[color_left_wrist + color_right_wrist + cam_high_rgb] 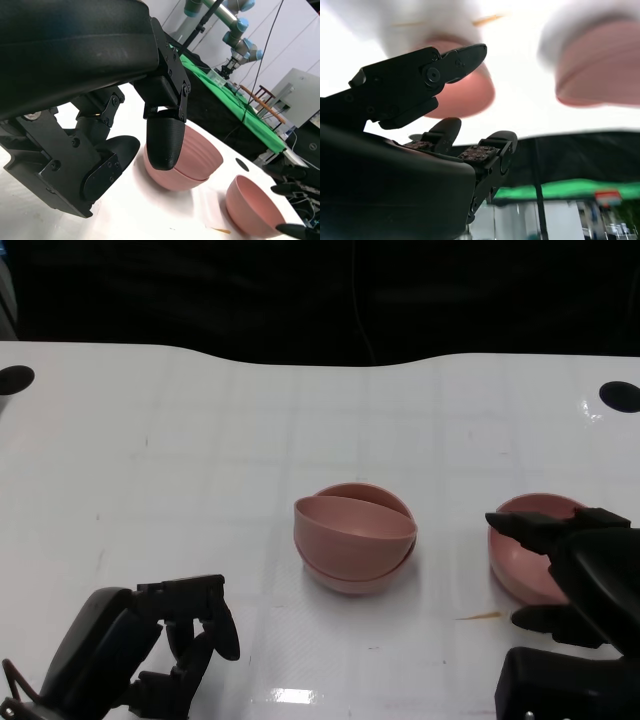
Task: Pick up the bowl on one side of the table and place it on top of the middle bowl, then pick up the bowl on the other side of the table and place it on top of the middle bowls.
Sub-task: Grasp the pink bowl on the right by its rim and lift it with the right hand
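Observation:
Two pink bowls are stacked mid-table, the upper one tilted inside the lower. A third pink bowl stands alone to the right. My right hand is at this bowl with its fingers apart: one finger reaches over the rim, the thumb lies in front of the bowl. It grips nothing. My left hand hangs empty at the lower left, well clear of the stack. The left wrist view shows the left hand, the stack and the single bowl. In the right wrist view, the right hand partly hides the single bowl.
The white table has black round holes near its far left corner and far right corner. A thin orange streak lies in front of the right bowl. A green-covered bench and another robot arm stand beyond the table.

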